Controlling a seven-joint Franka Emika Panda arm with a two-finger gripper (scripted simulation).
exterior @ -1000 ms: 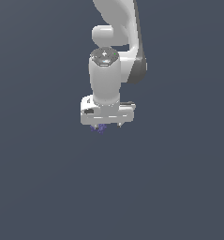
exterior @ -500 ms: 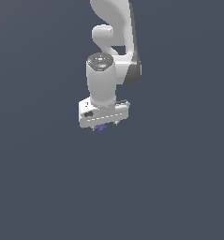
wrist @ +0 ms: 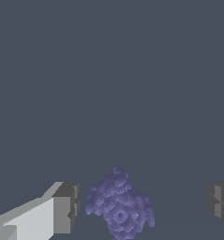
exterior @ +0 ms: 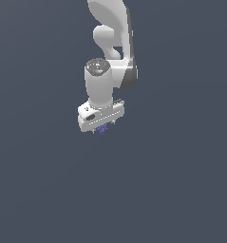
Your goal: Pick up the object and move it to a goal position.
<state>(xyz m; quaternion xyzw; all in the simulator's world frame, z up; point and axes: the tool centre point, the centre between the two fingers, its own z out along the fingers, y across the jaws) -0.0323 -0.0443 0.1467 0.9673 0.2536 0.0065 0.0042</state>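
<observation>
Seen in the exterior view: white robot arm (exterior: 110, 52) reaching down from twelve o'clock, white tool (exterior: 102, 129) at its end, over a plain dark grey-blue counter (exterior: 172, 180). Tiny purple-blue, spiky, jagged-edged lump (exterior: 103, 129) tucked right under the tool, between its fingertips. In the wrist view: lump (wrist: 118, 205) between the two grey pads (wrist: 66, 207), a clear gap on each side, nearer one pad, touching neither. Tool released, jaws spread wide around the lump.

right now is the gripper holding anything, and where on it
Nothing is held: the purple object sits between the gripper's open jaws, with clear gaps on both sides.
</observation>
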